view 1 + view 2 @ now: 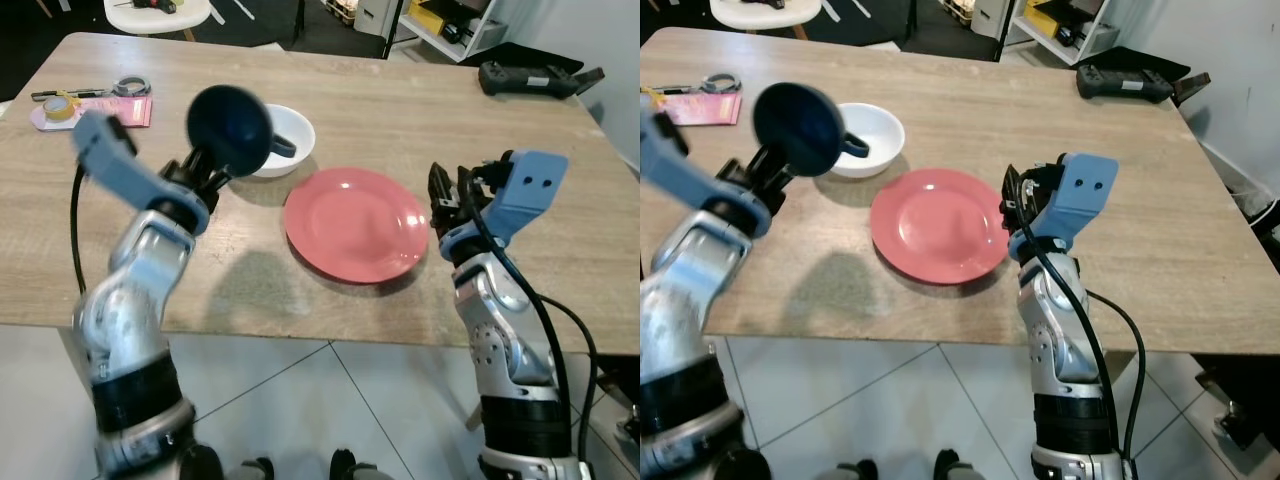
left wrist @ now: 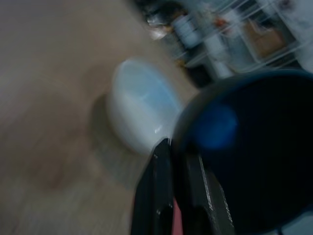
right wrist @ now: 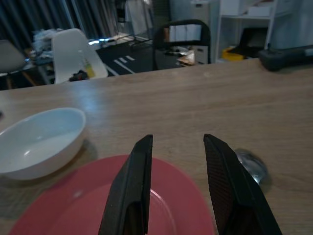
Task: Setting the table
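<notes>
- On the wooden table (image 1: 400, 130) everything for the setting lies close together, so the robot should move slowly and low over this surface.
- Near the table's front edge sits the red plate (image 1: 358, 224), flat and bare; it is probably the place where the carried mug must go, so the mug should come down level on its middle.
- Behind the plate, to the robot's left, stands the white bowl (image 1: 285, 138); the path of the arm should pass in front of it and not knock it.
- Held up in the air above the white bowl's near side is the dark blue mug (image 1: 229, 131), tilted with its opening toward the camera; it must be turned upright before it is lowered.
- The left gripper (image 1: 210, 182) has its fingers clamped on the blue mug's rim; the grip should open only when the mug rests.
- The right gripper (image 3: 176, 191) hovers at the plate's right edge with its fingers apart, holding nothing; it is better kept aside.
</notes>
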{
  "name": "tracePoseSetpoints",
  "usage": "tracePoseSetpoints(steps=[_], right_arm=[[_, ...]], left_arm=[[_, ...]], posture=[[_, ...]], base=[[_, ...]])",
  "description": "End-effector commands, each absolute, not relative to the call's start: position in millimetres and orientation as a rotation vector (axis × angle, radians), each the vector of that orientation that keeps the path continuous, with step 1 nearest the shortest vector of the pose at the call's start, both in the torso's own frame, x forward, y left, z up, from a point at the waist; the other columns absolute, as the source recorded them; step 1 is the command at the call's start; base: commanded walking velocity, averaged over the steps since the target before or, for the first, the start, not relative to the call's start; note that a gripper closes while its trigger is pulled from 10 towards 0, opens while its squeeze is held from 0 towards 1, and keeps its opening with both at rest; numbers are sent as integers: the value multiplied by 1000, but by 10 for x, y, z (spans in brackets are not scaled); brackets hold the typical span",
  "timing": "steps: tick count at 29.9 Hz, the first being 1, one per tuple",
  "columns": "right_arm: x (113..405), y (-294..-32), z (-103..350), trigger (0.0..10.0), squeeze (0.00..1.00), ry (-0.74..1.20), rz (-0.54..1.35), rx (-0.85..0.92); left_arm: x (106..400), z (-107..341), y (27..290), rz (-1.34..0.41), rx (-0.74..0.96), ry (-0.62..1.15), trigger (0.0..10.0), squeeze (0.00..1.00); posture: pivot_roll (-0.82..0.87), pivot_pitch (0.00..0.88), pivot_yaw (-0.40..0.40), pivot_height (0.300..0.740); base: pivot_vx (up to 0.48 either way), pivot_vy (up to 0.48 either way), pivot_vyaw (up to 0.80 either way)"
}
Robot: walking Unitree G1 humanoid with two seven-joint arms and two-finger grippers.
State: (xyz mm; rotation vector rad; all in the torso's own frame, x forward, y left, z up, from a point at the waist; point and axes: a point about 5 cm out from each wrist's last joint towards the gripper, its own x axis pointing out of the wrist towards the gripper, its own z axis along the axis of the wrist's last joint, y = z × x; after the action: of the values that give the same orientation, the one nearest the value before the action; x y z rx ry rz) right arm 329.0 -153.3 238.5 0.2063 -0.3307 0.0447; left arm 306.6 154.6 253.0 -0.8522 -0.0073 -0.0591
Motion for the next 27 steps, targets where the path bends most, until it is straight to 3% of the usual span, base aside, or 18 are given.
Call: tracePoseSetpoints(steps=[1, 4, 9, 12, 13, 27], right_arm=[[3275, -1550, 2343, 10000, 0, -316, 40, 203], [3286, -1533, 2332, 10000, 0, -311, 47, 204], [3310, -1487, 2332, 10000, 0, -307, 64, 209], [3311, -1486, 2333, 10000, 0, -307, 65, 209], [3312, -1484, 2332, 10000, 0, -307, 66, 209], [3291, -1519, 2326, 10000, 0, -308, 48, 209]], left_arm=[[2989, 2457, 1508, -10, -927, 39, 10000, 0], [2916, 2372, 1521, 21, -930, 76, 10000, 0], [3027, 2285, 1790, 201, -880, 152, 10000, 0], [3038, 2301, 1806, 205, -893, 154, 10000, 0], [3063, 2321, 1825, 197, -892, 152, 10000, 1000], [3145, 2345, 1808, 155, -902, 205, 10000, 1000]], posture=[[95, 182, 2, 740], [99, 183, 1, 740], [105, 186, -12, 740], [105, 186, -12, 740], [102, 185, -10, 740], [87, 187, -3, 740]], base=[[0, 0, 0], [0, 0, 0], [0, 0, 0], [0, 0, 0], [0, 0, 0], [0, 0, 0]])
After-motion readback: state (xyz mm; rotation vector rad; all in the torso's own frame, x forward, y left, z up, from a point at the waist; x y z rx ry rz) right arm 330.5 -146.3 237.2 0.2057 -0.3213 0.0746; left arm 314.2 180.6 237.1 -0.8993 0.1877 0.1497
